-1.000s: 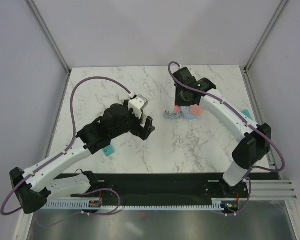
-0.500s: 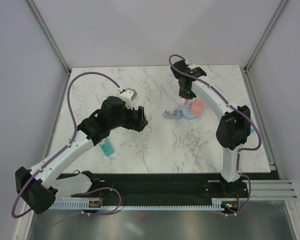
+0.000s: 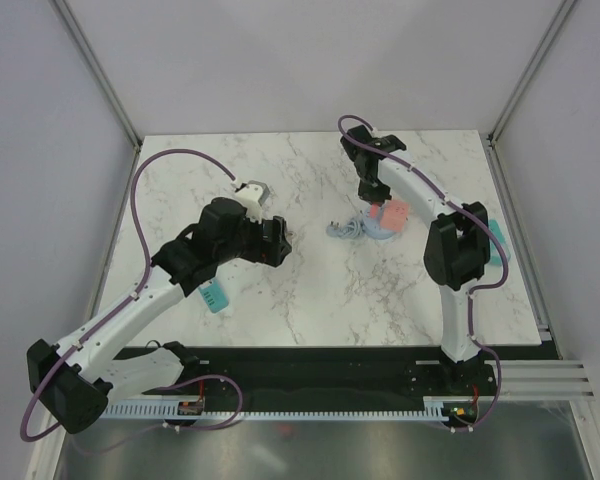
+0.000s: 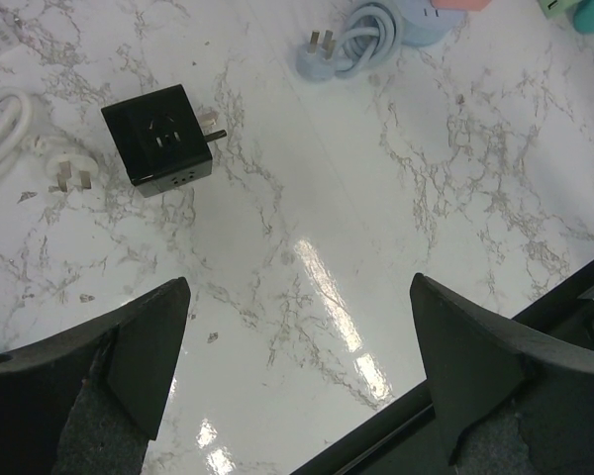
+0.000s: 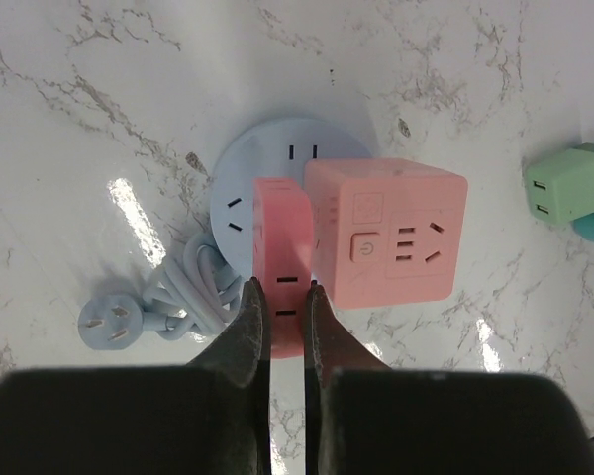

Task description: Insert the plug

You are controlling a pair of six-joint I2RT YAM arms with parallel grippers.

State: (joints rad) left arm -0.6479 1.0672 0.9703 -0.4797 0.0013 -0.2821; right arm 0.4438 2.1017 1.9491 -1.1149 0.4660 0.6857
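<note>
1. The left gripper (image 4: 299, 285) hangs above the marble table (image 3: 310, 290) with its jaws spread wide and nothing between them.
2. The right gripper (image 5: 282, 287) has its fingers closed. A small pink plug is held between them. The tips sit just to the left of the pink cube socket (image 5: 386, 233).
3. The pink cube socket rests partly on top of the blue round socket (image 5: 267, 158).
4. The blue plug (image 5: 109, 322) lies loose on the table, pins up, at the end of its coiled cable (image 5: 183, 292), beside the blue round socket. It is not inserted in any outlet.
5. A black cube socket (image 4: 158, 139) sits under the left wrist, with a white plug (image 4: 64, 176) just beside it.
6. A green adapter (image 5: 564, 183) stands apart, to the right of the pink cube socket.
</note>
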